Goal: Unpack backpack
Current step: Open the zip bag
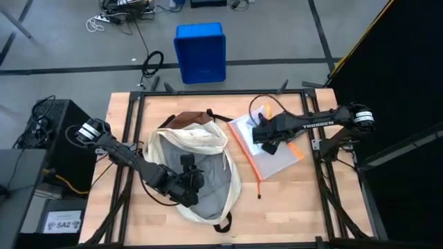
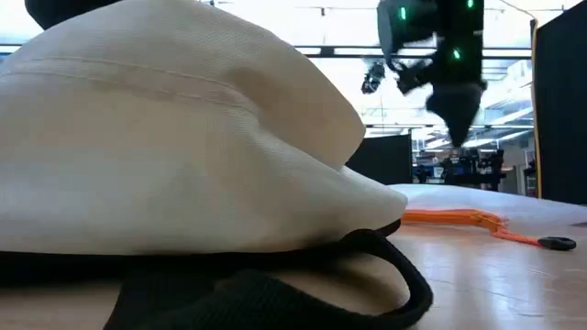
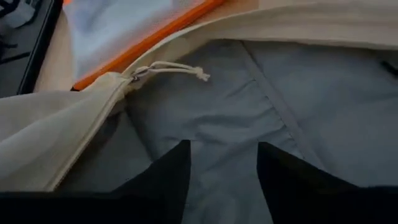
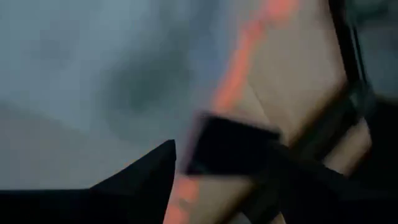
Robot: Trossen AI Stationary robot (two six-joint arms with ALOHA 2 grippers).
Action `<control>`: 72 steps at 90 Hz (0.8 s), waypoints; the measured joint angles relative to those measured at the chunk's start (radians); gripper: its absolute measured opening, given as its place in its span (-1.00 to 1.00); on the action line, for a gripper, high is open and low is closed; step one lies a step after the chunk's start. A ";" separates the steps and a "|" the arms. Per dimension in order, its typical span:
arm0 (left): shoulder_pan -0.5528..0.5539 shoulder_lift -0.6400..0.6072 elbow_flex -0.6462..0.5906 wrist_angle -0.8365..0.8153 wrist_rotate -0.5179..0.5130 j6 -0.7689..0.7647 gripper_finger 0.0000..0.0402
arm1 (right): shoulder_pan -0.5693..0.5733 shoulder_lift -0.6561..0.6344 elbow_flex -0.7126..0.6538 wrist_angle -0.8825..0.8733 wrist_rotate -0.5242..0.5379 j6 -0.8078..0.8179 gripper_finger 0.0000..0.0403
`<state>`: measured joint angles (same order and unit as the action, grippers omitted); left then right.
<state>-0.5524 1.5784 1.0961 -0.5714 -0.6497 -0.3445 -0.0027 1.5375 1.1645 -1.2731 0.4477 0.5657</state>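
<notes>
The cream-white backpack (image 1: 201, 149) lies flat on the wooden table (image 1: 291, 200) with its main opening spread wide, so the grey lining (image 3: 280, 93) shows. Its brown base (image 1: 190, 121) points to the far edge. My left gripper (image 1: 188, 181) is inside the opening, open, with only lining showing between its fingers (image 3: 224, 180). A zip pull cord (image 3: 171, 67) lies on the opening's edge. My right gripper (image 1: 268, 144) hangs over the clear orange-edged pouch (image 1: 266, 155), which lies flat to the right of the backpack; the low view shows it above the pouch (image 2: 454, 218).
A blue bin (image 1: 201, 52) stands on the floor beyond the table's far edge. A dark backpack strap (image 2: 394, 266) loops out onto the table near the front. Bare wood shows at the front right of the table.
</notes>
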 joint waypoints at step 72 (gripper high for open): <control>0.111 -0.133 0.477 -0.974 -0.552 -0.291 -0.75 | 0.469 0.223 -0.098 1.210 -0.506 -0.465 -0.96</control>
<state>-0.4414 1.4455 1.5726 -1.5457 -1.2021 -0.6357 0.4663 1.7609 1.0668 -0.0627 -0.0583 0.1009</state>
